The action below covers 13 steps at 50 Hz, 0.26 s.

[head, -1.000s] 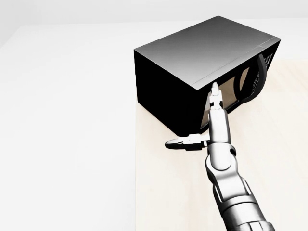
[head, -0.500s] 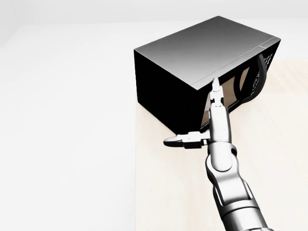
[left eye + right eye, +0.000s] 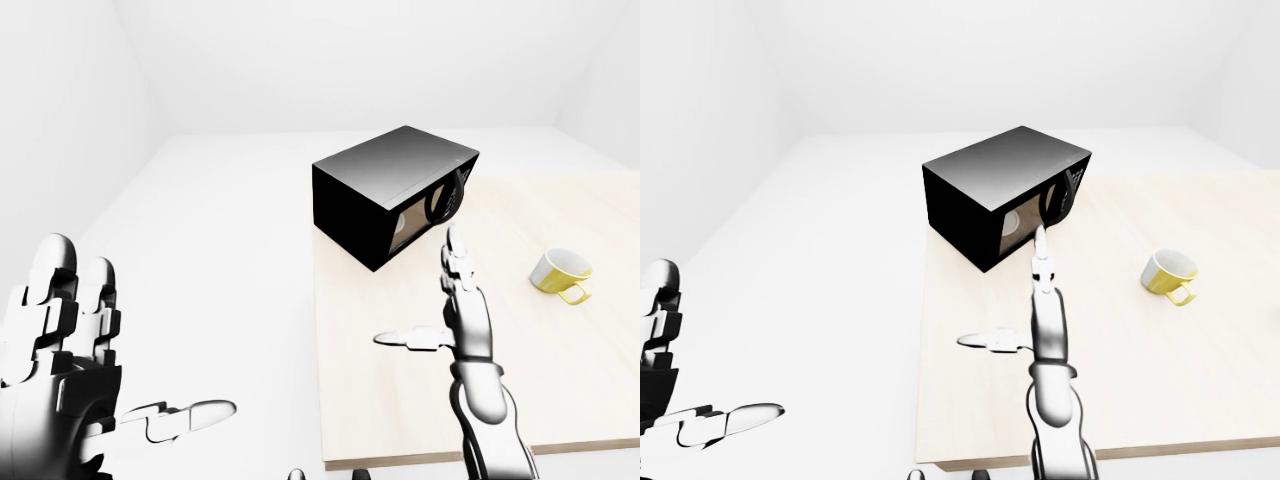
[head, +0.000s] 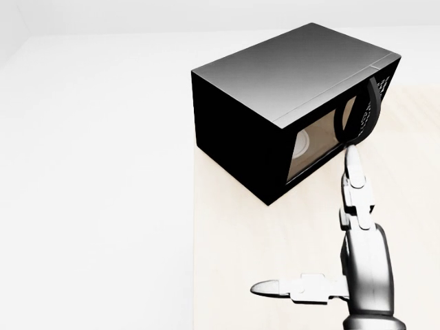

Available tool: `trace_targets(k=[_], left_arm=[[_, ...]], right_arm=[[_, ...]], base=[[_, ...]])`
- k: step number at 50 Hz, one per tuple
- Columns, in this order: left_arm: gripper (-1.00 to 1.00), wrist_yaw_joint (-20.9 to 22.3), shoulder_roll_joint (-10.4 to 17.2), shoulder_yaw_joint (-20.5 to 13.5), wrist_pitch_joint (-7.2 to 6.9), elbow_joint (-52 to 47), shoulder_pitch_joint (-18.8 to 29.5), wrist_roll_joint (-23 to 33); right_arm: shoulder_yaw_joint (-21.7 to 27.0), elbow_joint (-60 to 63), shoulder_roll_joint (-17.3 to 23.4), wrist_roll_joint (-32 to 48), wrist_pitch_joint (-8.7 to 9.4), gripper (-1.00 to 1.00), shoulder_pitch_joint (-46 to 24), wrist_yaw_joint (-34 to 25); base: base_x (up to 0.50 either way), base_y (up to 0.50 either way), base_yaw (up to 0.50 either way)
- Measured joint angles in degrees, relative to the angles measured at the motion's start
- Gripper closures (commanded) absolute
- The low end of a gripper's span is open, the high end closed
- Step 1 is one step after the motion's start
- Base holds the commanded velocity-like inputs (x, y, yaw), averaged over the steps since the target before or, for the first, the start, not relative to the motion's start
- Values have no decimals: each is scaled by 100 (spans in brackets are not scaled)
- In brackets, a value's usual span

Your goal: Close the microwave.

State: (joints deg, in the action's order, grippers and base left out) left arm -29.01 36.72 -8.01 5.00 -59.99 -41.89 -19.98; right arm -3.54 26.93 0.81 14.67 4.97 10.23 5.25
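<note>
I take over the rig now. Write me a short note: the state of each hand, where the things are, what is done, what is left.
Right hand: open, fingers straight, tip just below the microwave door handle; contact cannot be told.
Left hand: open, raised at the left of the left-eye view, off the table.
Microwave: on the table's far left corner. The door looks shut or nearly shut.
Yellow mug: to the right, apart.
Left: confirm the door is fully shut; push if not.
</note>
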Motion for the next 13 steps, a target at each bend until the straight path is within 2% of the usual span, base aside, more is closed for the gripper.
trace_targets(k=[13], left_arm=[[-100, 45, -15, -150, 0, 0, -45, -129]], right_arm=[[-269, 1324, 51, 78, 3, -100, 1107, -32]], base=[[0, 0, 0]])
